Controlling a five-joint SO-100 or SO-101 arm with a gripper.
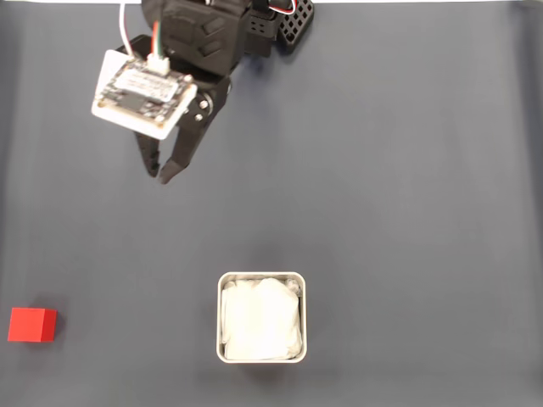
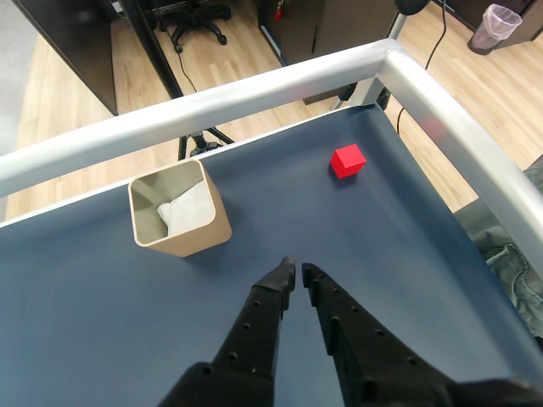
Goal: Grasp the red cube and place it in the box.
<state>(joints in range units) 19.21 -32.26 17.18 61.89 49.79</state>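
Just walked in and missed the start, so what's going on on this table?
A single robot arm is set up over a dark blue table and has not picked anything up. Its gripper hangs near the top left of the fixed view, fingers nearly together and holding nothing. The red cube sits alone by the table's left edge in that view, untouched. The box, with white lining inside, stands near the bottom centre, well apart from the cube, and has no cube in it.

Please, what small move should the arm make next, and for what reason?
Probably swing toward the red cube, opening on the way. The gripper hangs nearly closed and empty, far from the cube, which sits alone near the mat's lower left edge in the fixed view, well apart from the box.
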